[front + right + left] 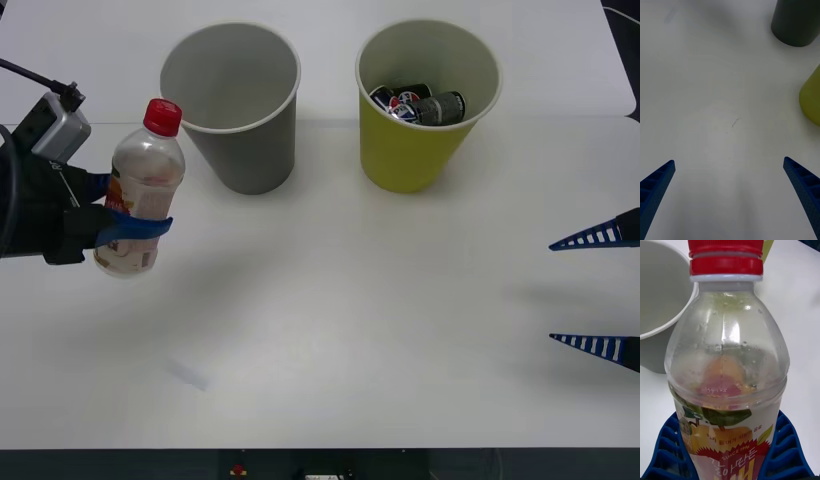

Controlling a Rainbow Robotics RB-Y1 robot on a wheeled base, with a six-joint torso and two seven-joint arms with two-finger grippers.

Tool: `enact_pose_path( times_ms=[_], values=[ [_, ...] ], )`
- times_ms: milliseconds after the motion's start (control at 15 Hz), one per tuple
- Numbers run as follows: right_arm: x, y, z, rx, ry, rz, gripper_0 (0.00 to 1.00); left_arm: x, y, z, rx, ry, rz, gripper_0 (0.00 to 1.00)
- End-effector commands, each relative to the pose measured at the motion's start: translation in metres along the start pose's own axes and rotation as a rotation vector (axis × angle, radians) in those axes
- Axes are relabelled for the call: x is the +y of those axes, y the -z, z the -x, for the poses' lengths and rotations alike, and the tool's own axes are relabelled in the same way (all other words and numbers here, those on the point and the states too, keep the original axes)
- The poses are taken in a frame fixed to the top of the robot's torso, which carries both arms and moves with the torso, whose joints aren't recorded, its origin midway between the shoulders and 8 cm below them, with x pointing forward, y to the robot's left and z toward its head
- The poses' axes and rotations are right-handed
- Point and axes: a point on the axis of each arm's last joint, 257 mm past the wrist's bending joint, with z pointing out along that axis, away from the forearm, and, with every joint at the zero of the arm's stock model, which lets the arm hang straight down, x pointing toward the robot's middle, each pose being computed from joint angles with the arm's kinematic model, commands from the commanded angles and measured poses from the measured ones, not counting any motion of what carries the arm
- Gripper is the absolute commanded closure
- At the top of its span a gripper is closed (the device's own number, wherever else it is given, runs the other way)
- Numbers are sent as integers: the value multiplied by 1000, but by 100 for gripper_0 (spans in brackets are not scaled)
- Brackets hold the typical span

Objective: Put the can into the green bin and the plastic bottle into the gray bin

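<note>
The clear plastic bottle [142,190] with a red cap is held upright above the table at the far left, my left gripper [135,228] shut on its labelled lower half. Up close, the plastic bottle [728,363] sits between the blue fingers [668,446]. The gray bin [236,105] stands just right of the bottle, farther back, and looks empty. The green bin [420,100] stands to its right with several cans [425,105] lying inside. My right gripper [598,290] hovers open at the right edge, holding nothing.
The white table [350,300] has free room in its middle and front. In the right wrist view, the gray bin's base [795,22] and the green bin's side [811,97] lie beyond the open fingers [657,183].
</note>
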Motion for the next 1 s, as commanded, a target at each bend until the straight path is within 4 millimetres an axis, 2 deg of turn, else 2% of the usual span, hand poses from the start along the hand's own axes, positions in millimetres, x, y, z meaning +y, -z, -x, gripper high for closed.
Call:
enact_pose_path(
  times_ms=[67,333,467,667,1000],
  values=[
    [0,0,0,0,0,0,0,25,12,14,67,-33,21,100],
    [0,0,0,0,0,0,0,75,26,48,148,-50,13,100],
    [0,0,0,0,0,0,0,100,27,82,120,-31,28,100],
    [0,0,0,0,0,0,0,117,18,114,140,-36,33,100],
    [0,0,0,0,0,0,0,130,-8,146,190,-47,58,100]
  ],
)
